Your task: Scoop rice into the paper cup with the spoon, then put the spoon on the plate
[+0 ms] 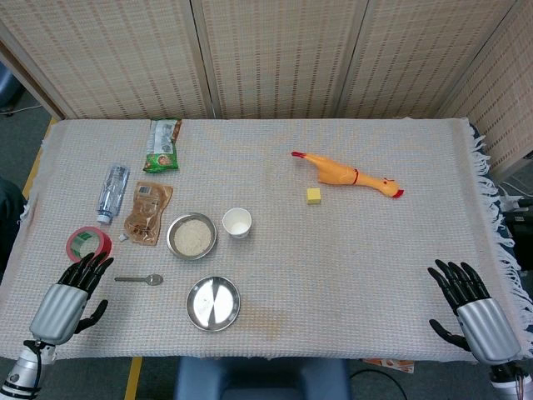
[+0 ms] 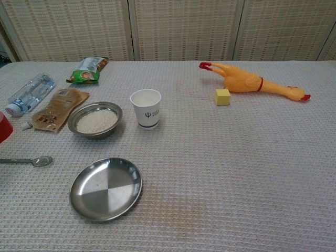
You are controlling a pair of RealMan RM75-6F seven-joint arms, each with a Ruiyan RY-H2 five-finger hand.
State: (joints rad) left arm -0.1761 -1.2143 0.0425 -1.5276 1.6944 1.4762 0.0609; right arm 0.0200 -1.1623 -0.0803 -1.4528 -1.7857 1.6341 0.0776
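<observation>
- Bench (image 1: 350,275) carries everything, covered by a beige woven cloth with a fringe on the right edge.
- Left robot hand (image 1: 73,293) sits at the near-left corner of the bench, fingers spread, holding nothing; seen in head view only.
- Right robot hand (image 1: 468,307) sits at the near-right corner, fingers spread too, nothing in it; well apart from all the task items.
- Rubber chicken (image 1: 346,175) lies on its side far right of centre, with a small yellow block (image 1: 314,196) just in front of it.
- Plate (image 2: 106,188), bare steel, sits near the front edge, in front of the bowl.
- Bowl (image 2: 95,119) holds white rice (image 2: 96,121), just left of the paper cup.
- Paper cup (image 2: 146,108) stands upright, white with a blue mark, apart from the bowl.
- Water bottle (image 1: 112,193) and brown pouch (image 1: 147,213) lie side by side left of the bowl; green snack bag (image 1: 163,146) lies further back.
- Red tape roll (image 1: 88,243) lies just beyond the left robot hand's fingertips.
- Spoon (image 1: 140,279) lies flat on the cloth left of the plate, bowl end toward the plate, handle pointing toward the left robot hand, near it but not touching.
</observation>
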